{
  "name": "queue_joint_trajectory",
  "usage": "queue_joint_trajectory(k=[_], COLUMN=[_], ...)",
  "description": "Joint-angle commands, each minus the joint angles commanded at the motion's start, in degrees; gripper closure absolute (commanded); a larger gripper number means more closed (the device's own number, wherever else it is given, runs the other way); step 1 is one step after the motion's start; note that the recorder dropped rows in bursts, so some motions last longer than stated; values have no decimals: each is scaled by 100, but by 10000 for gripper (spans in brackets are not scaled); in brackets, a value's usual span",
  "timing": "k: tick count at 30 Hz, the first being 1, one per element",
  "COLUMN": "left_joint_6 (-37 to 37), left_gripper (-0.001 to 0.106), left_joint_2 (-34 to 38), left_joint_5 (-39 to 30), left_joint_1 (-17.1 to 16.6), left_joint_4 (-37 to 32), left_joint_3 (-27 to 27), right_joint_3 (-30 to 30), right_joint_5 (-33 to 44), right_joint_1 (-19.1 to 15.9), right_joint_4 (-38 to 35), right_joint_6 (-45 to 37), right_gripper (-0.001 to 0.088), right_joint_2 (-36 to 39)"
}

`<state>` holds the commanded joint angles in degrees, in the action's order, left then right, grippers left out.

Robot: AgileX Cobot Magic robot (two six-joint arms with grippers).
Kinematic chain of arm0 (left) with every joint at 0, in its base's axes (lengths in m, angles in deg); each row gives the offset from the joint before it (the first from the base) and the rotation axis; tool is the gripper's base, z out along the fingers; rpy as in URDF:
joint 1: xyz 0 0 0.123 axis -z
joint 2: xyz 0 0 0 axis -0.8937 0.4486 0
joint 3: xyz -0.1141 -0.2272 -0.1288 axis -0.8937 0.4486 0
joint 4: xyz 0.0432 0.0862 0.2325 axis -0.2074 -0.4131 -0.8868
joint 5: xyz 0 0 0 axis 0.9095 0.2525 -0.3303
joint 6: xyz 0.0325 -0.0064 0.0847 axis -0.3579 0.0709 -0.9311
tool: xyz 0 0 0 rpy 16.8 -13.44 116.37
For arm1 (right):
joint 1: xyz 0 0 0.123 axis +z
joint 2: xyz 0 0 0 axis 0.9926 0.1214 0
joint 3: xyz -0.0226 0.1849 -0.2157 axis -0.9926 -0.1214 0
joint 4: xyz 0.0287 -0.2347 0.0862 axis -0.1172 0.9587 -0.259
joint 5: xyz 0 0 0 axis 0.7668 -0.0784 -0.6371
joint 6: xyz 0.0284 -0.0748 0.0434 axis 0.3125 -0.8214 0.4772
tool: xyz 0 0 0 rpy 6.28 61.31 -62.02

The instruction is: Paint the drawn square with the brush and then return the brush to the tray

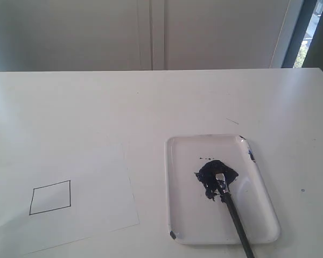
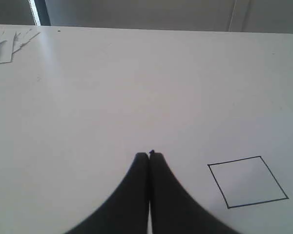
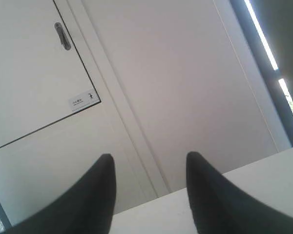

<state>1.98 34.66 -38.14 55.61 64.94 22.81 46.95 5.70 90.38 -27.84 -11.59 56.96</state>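
Paper sheet (image 1: pixel 97 215): flat on the white table (image 1: pixel 151 102), front left, lying slightly askew.
Drawn square (image 1: pixel 50 197): thin black outline on that sheet, a bit tilted, inside blank white, no paint on it.
Left gripper (image 2: pixel 149 157): jaws pressed together with nothing between them, hovering over bare table near the drawn square (image 2: pixel 247 181); not visible in the exterior view.
Tray (image 1: pixel 180 215): glossy white, right of the sheet and apart from it. There is a small dark mark at its near-left corner; can't tell what it is.
Paint blotch (image 1: pixel 209 174): dark blue, in the middle of the tray.
Brush (image 1: pixel 235 217): lying in the tray, bristles in the blotch, black handle running toward the near-right and crossing the rim.
Right gripper (image 3: pixel 149 161): jaws partly open, empty, aimed up at a pale door (image 3: pixel 34 73) beyond the table edge; well clear of the brush.
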Motion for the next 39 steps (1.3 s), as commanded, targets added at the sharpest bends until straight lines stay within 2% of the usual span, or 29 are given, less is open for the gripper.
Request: queue_joint_trajectory(k=[11,18,20,21,22,26,27,29,30,31,34,39], left_joint_6=[0,27,495,1164,1502,1760,1949,2085,2401,2536,2600,2503], left_gripper=[1053,1053,1053,1053,1053,1053,1053,1053,1053,1053,1053,1053], left_joint_2=[0,0,0,0,0,0,0,0,0,0,0,0], left_joint_5=[85,1294,1431,1329,1279,1261,1307,1464,1544,1560,1493,589], left_joint_1=[0,0,0,0,0,0,0,0,0,0,0,0], left_joint_4=[0,0,0,0,0,0,0,0,0,0,-11,-267], left_joint_3=[0,0,0,0,0,0,0,0,0,0,0,-302], right_joint_3=[0,0,0,0,0,0,0,0,0,0,0,358], right_joint_5=[0,0,0,0,0,-29,-29,-43,-43,-43,-26,262], right_joint_1=[0,0,0,0,0,0,0,0,0,0,20,160], right_joint_4=[-11,-11,-11,-11,-11,-11,-11,14,14,14,41,768], right_joint_6=[0,0,0,0,99,149,149,149,159,180,297,594], right_gripper=[432,432,432,432,432,440,474,650,778,847,868,868], right_joint_2=[0,0,0,0,0,0,0,0,0,0,0,0])
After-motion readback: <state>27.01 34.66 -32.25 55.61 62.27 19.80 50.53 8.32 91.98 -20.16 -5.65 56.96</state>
